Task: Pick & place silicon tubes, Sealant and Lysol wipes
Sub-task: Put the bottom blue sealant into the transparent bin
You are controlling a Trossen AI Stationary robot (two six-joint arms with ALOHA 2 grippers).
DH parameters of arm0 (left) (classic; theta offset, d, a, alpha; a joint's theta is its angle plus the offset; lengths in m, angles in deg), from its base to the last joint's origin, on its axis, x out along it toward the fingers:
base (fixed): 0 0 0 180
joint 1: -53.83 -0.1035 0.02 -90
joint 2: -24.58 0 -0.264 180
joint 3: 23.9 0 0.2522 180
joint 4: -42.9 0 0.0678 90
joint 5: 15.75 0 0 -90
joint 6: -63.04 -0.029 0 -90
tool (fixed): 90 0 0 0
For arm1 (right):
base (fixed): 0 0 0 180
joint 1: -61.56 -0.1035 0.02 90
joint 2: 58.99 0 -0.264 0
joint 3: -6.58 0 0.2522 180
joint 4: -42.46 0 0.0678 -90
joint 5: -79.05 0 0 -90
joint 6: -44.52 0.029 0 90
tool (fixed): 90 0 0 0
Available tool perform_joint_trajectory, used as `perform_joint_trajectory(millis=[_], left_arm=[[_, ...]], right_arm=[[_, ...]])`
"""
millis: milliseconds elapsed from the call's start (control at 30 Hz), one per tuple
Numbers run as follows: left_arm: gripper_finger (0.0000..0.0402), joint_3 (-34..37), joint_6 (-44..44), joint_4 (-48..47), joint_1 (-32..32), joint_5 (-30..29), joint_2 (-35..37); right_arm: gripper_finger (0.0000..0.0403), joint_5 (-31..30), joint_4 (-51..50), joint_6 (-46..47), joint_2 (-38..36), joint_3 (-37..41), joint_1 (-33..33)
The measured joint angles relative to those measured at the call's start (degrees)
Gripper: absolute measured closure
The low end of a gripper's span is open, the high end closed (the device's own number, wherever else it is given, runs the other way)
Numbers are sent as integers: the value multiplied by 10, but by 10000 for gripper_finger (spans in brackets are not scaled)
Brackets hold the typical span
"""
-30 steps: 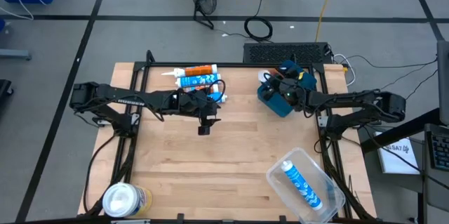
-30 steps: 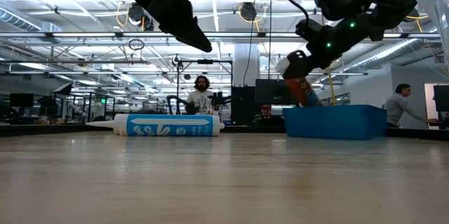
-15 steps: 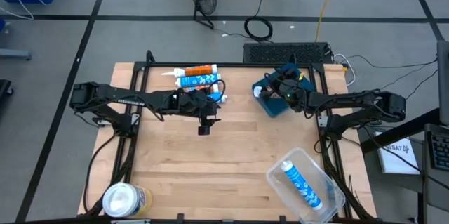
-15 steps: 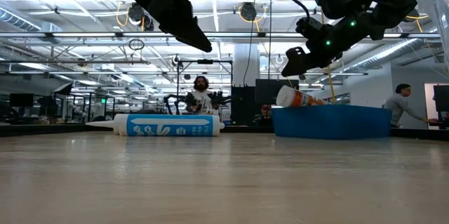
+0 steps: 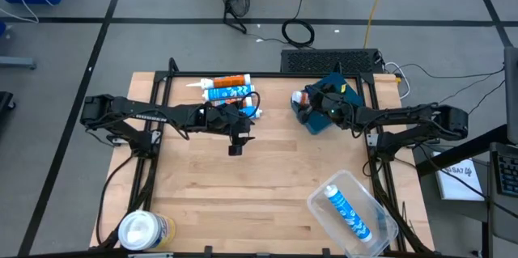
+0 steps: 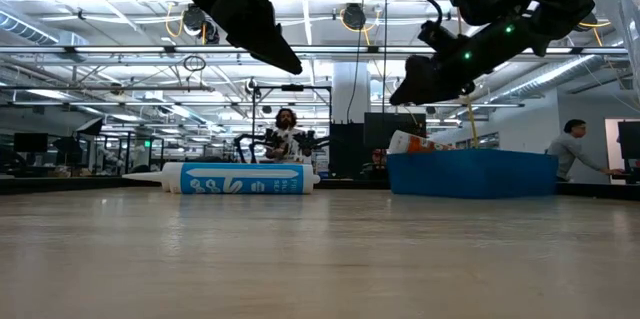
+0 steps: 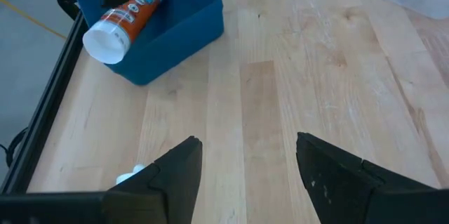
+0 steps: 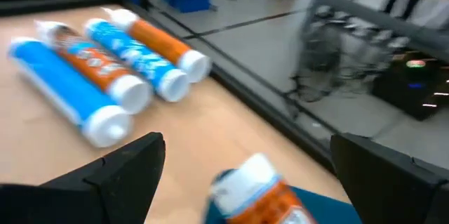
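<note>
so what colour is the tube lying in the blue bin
Orange with a white end, lying in the blue bin; the tube shows best in the left wrist view.

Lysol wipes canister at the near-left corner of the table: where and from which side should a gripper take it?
The Lysol wipes canister seems to stand upright, round white lid facing up. Probably best gripped across the yellow body just below the lid, coming in level from the table's middle, since it sits at the table's edge. The stout width likely needs fully opened fingers. The left gripper is nearer.
</note>
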Motion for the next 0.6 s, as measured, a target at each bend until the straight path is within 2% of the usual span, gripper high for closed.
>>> perform_joint_trajectory(millis=[300,433,600], left_arm=[[172,0,56,-25,0,0,0],[172,0,37,-95,0,-6,0],[172,0,116,-176,-15,-82,0]], right_arm=[[26,203,41,53,0,0,-2],[26,246,62,55,0,0,-19],[26,273,96,26,0,0,-53]])
